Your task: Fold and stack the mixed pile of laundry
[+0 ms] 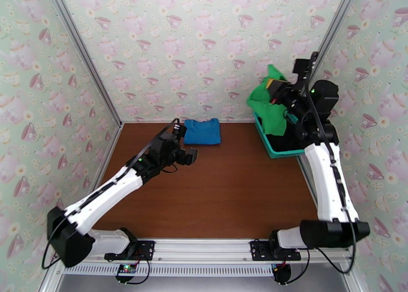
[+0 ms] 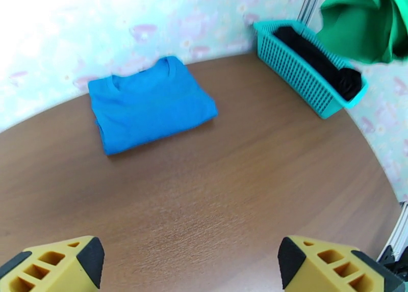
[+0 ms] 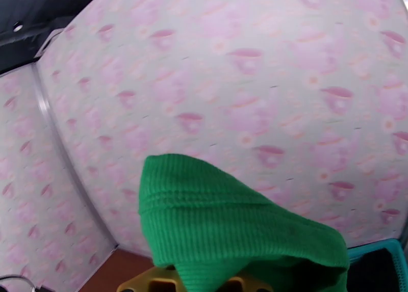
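Left gripper stands wide open, empty, above the table; right gripper pinches the green shirt over the teal basket.

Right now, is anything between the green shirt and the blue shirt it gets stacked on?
Nothing visible. The green shirt hangs from the shut right gripper above the basket; only bare table lies between it and the folded blue shirt. The open left gripper sits nearer, beside that path.
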